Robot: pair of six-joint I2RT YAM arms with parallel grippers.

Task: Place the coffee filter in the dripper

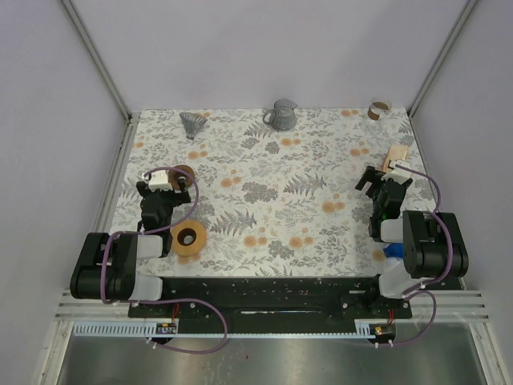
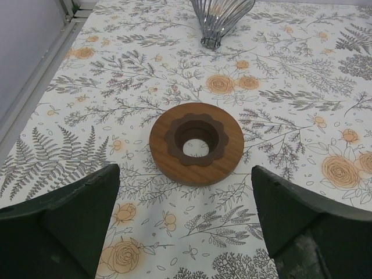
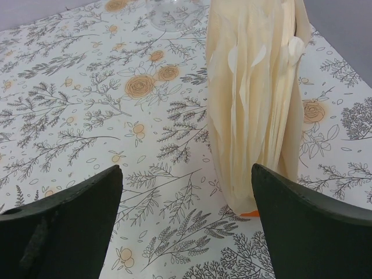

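Observation:
The dripper (image 1: 191,124) is a ribbed glass cone at the back left of the floral table; in the left wrist view the dripper (image 2: 221,17) shows at the top edge. The coffee filter (image 1: 395,158) is a cream pleated paper stack at the right; in the right wrist view the coffee filter (image 3: 256,99) lies just ahead and right of centre. My right gripper (image 1: 381,183) (image 3: 186,168) is open and empty, just short of the filter. My left gripper (image 1: 164,186) (image 2: 185,171) is open and empty, facing a wooden ring (image 2: 196,143).
A glass pitcher (image 1: 281,115) stands at the back centre. A second wooden ring (image 1: 190,237) lies beside the left arm, and a glass cup with something brown in it stands at the back right. A small blue object (image 1: 393,250) sits by the right arm's base. Frame posts line the table's sides.

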